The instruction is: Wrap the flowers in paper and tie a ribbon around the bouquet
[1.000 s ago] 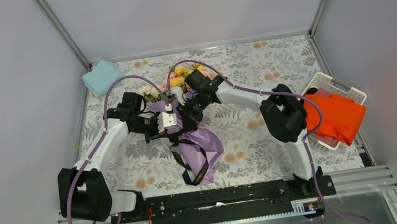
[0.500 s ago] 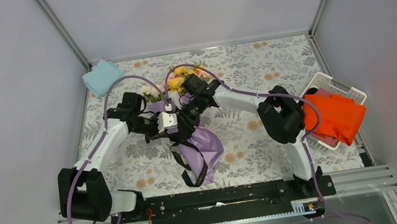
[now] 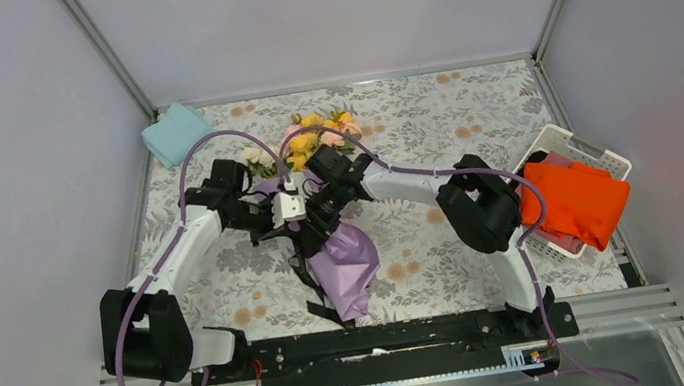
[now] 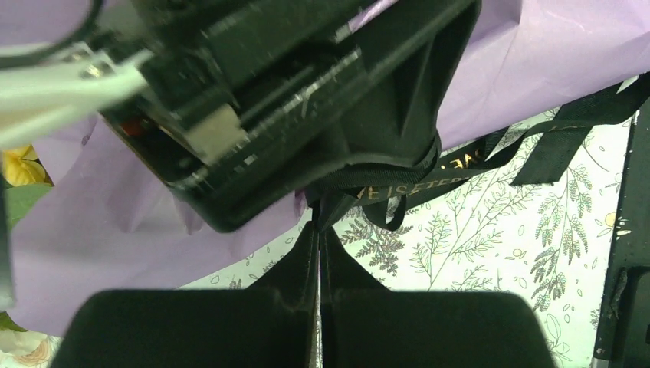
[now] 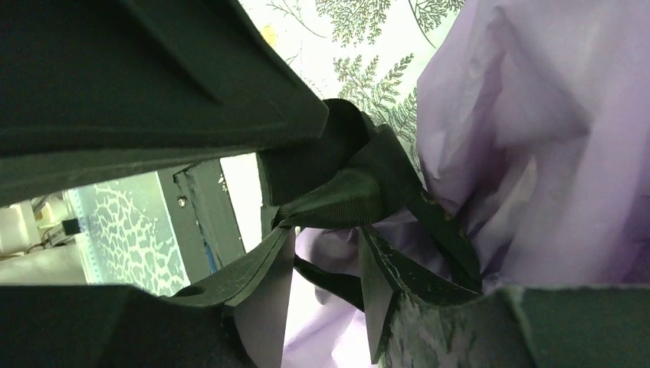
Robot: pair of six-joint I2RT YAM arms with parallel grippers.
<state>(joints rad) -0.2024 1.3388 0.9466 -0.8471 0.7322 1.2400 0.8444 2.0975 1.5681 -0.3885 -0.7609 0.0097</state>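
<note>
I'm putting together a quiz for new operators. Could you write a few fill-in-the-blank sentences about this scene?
The left gripper is shut on the black ___.
The flowers stick out of the lilac ___.
The orange cloth lies in a white ___.
Missing words: ribbon; paper; basket.

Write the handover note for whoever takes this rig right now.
Left pincer: shut on the ribbon.
Right pincer: jaws apart, at the ribbon's bunched crossing.
The bouquet lies flat: flowers at the far end, paper wrapped round the stems, ribbon tails trailing toward the near edge.
Done: the wrapping.
Left: finish the tie. Whether the knot is tight cannot be told.
</note>
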